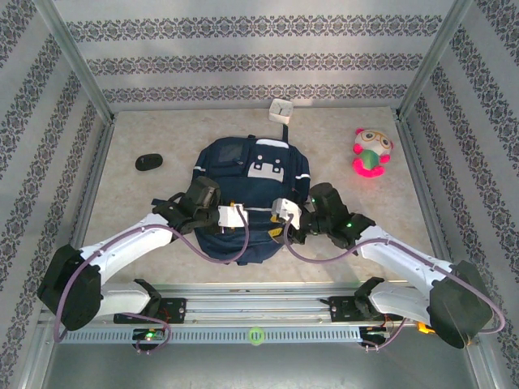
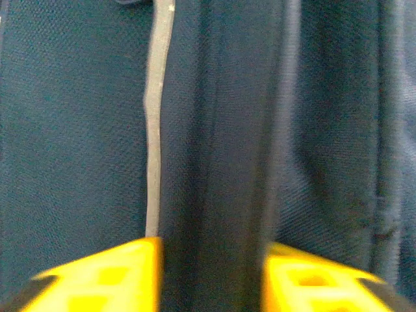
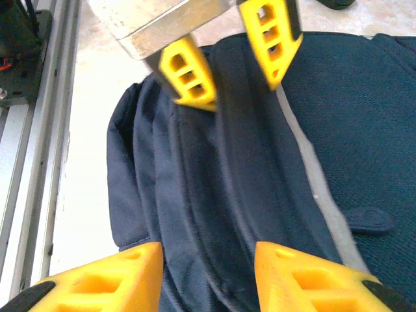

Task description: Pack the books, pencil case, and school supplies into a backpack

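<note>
The navy-blue backpack (image 1: 251, 174) lies flat in the middle of the table, top end away from me. My left gripper (image 1: 242, 215) and right gripper (image 1: 280, 211) face each other over its lower half. In the left wrist view the yellow fingers (image 2: 130, 273) press against a dark raised fold of backpack cloth (image 2: 211, 162) beside the grey stripe (image 2: 153, 130). The right gripper (image 3: 209, 276) is open over bunched folds of the same cloth (image 3: 214, 195), with the left gripper (image 3: 237, 94) just ahead of it on the ridge. A small pale boxy clock lies past the backpack's top. The books are out of view.
A pink-and-green plush toy (image 1: 371, 152) sits at the back right and a black oval object (image 1: 148, 162) at the back left. Patterned walls with metal posts box in the table; the rail (image 1: 259, 312) carrying the arm bases runs along the near edge.
</note>
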